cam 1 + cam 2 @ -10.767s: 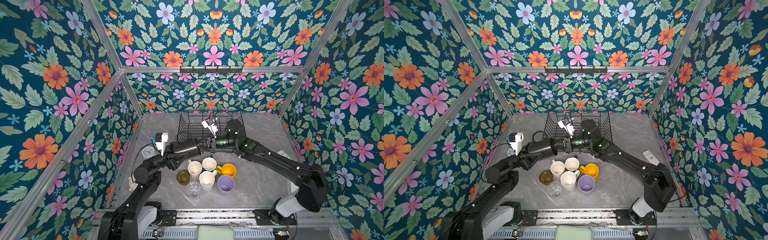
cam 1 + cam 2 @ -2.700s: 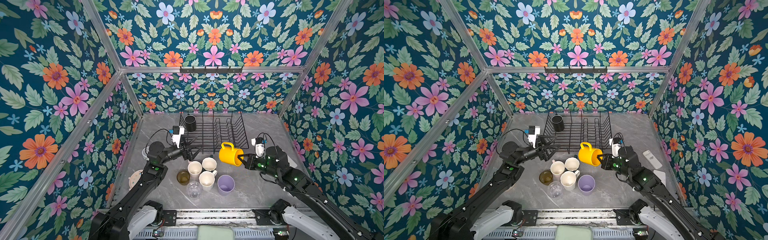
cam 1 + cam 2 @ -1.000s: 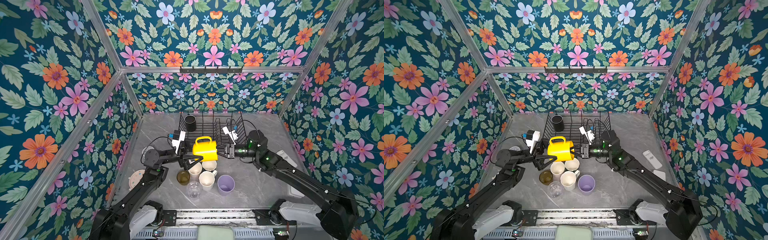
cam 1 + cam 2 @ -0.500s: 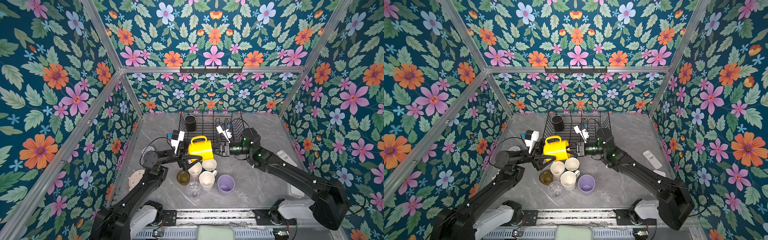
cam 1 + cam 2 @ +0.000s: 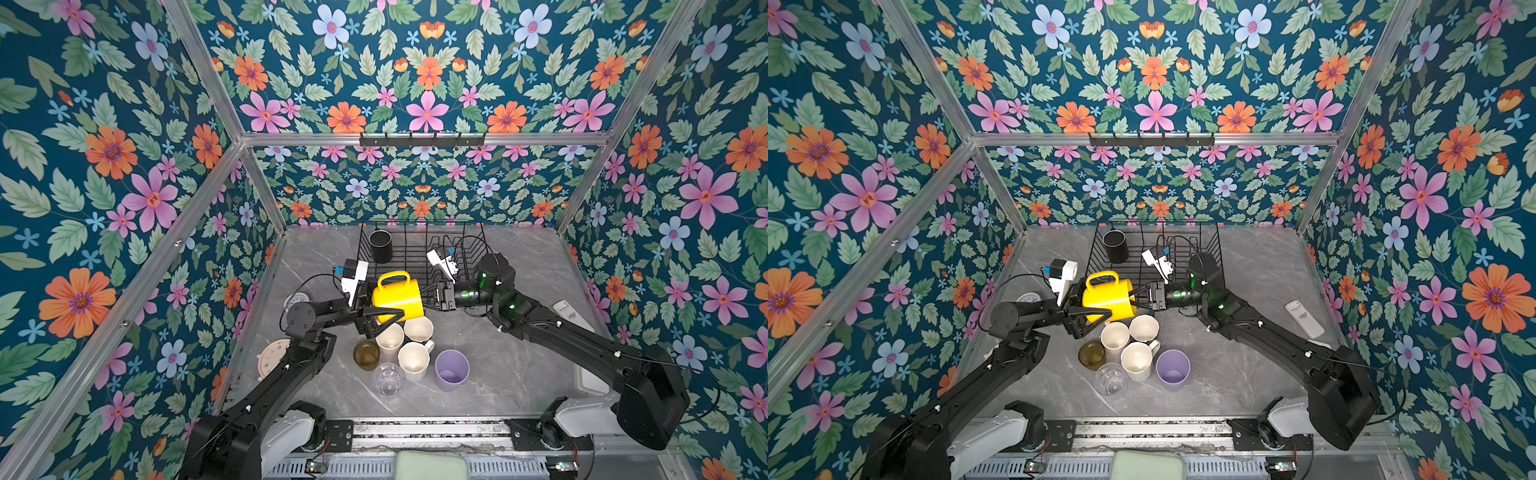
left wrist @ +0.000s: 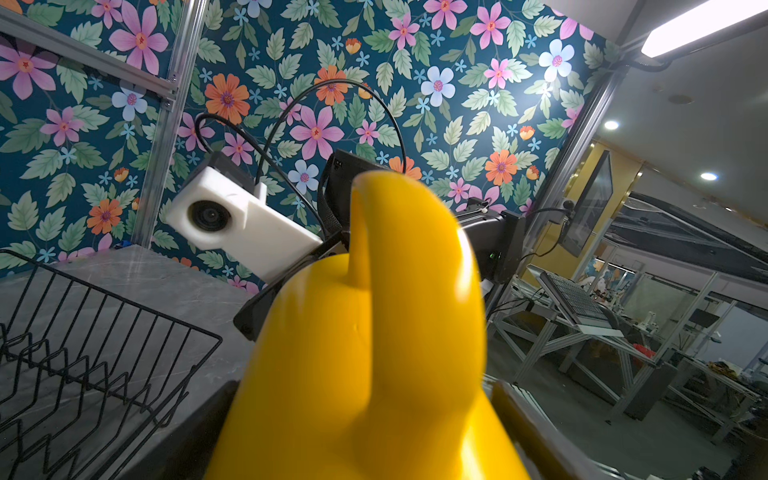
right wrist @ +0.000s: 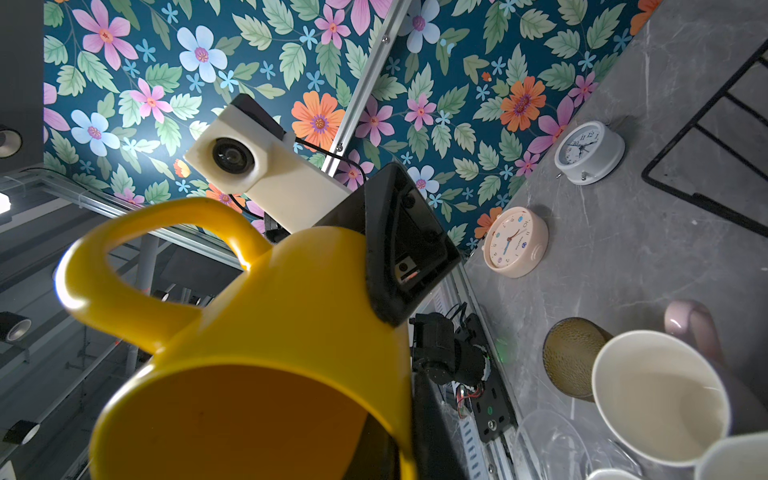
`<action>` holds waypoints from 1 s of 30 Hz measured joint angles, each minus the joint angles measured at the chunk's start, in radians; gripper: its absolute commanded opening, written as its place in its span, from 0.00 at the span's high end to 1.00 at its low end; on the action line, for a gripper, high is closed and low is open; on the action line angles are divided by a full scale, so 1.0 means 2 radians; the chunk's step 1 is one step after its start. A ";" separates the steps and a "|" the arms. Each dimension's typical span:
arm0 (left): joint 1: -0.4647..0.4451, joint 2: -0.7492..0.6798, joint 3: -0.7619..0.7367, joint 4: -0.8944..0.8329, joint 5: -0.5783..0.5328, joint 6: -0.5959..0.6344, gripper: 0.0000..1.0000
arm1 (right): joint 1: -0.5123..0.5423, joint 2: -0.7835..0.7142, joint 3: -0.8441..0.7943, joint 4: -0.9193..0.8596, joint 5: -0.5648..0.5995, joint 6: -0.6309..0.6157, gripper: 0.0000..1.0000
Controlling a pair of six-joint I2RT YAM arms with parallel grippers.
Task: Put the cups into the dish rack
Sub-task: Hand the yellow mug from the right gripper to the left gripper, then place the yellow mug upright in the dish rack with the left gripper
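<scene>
A yellow mug hangs on its side in the air in front of the dish rack, handle up. My right gripper is shut on its rim, one finger inside and one outside. My left gripper is open, its wide jaws straddling the mug's body from the base end; I cannot tell if they touch. A black mug stands in the rack's far left corner. On the table stand three pale mugs, a lilac tumbler, an amber glass and a clear glass.
Two small clocks, a white clock and a pink clock, lie by the left wall under my left arm. A white remote lies by the right wall. The cluster of cups sits directly below the held mug.
My right gripper has carried the yellow mug leftward and a little toward the rack, into my left gripper's jaws. The left jaws have narrowed slightly around it.
</scene>
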 measured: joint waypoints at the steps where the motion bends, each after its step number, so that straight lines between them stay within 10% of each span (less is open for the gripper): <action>1: 0.000 0.000 0.000 0.001 0.000 -0.002 0.09 | 0.000 0.001 0.000 0.000 0.000 0.001 1.00; 13: 0.000 0.003 0.001 0.008 -0.004 -0.009 0.27 | 0.001 0.001 0.003 0.000 0.004 0.004 1.00; 25: -0.001 0.004 0.007 0.005 0.003 -0.011 0.99 | 0.003 -0.021 -0.004 -0.019 0.025 0.000 0.87; 30: -0.002 -0.006 0.016 -0.019 0.015 0.001 1.00 | 0.002 -0.039 -0.007 -0.033 0.048 -0.009 0.72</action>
